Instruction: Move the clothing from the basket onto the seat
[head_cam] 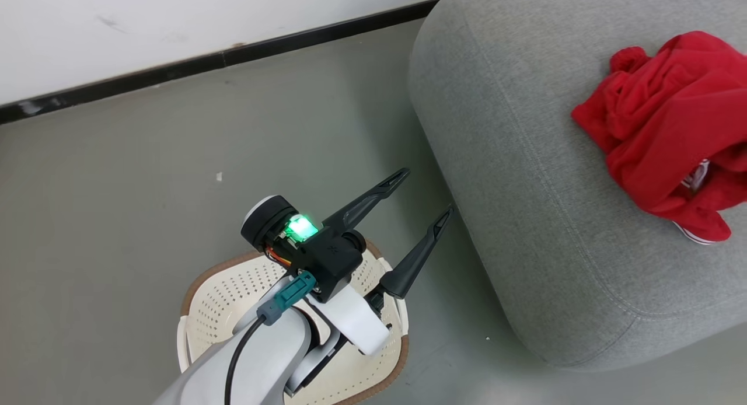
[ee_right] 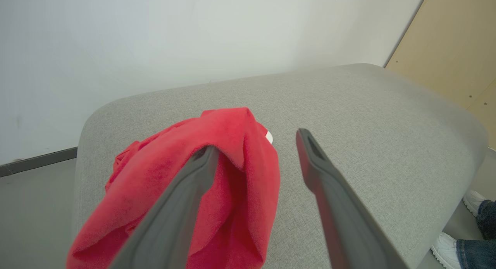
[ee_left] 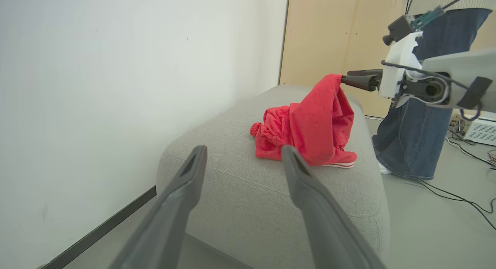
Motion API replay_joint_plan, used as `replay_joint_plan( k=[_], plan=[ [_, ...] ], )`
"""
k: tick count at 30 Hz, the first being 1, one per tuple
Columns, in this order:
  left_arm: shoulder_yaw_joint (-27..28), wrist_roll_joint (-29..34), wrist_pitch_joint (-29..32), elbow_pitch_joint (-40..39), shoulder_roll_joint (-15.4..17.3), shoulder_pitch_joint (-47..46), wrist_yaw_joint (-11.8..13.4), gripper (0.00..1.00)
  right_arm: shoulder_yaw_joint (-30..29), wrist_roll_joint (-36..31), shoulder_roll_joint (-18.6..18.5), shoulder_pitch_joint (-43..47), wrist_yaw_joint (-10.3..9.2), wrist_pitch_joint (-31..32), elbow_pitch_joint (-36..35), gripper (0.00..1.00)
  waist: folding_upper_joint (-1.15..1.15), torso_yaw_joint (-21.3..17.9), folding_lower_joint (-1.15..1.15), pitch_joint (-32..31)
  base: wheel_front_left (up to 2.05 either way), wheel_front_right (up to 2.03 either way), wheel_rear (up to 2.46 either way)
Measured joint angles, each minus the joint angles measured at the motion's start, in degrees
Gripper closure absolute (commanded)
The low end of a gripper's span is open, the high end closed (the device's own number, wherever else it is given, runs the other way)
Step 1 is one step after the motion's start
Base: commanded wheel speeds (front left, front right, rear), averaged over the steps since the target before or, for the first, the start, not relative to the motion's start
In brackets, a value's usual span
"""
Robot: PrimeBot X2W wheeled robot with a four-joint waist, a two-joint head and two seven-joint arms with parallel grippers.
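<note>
Release step: right hand (ee_right: 256, 141) spread open, clothing (ee_right: 240, 183) hangs off it, heaped on seat (ee_right: 368, 118) beneath. Left hand (head_cam: 426, 190) open above basket (head_cam: 222, 300). Next: lift right hand clear without dragging fabric along.

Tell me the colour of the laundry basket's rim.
The rim is brown, around the cream-white perforated laundry basket; the head view shows it best.

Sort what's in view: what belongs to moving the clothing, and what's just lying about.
Belongs to the job:
- clothing, on the seat, part draped over one finger of the open right gripper
- basket
- open left gripper

Just about:
- floor cables
- white box
- person's legs
</note>
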Motion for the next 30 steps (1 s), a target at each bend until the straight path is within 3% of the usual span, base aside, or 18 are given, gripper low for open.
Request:
replay_joint_plan(
  k=[11, 20, 30],
  plan=[
    [0.92, -0.59, -1.01, 1.10, -0.04, 0.23, 0.08, 0.00, 3.34, 3.46, 0.01, 6.20, -0.01, 0.27, -3.35, 0.00, 0.00, -2.11, 0.00, -2.60, 0.00, 0.00, 0.00],
    [1.52, -0.98, -2.19, 1.79, -0.08, 0.69, 0.44, 0.00, 7.46, 4.44, -1.54, 7.10, -0.01, 0.24, -12.70, 0.00, 0.00, -2.63, 0.00, -4.81, 0.00, 0.00, 0.00],
    [5.32, -1.01, -3.46, 5.09, 0.96, 3.21, 3.30, 0.00, 10.63, 4.34, -0.22, 7.13, -0.01, 0.19, -19.97, 0.00, 0.00, -1.32, 0.00, -7.67, 0.00, 0.00, 0.00]
  ],
)
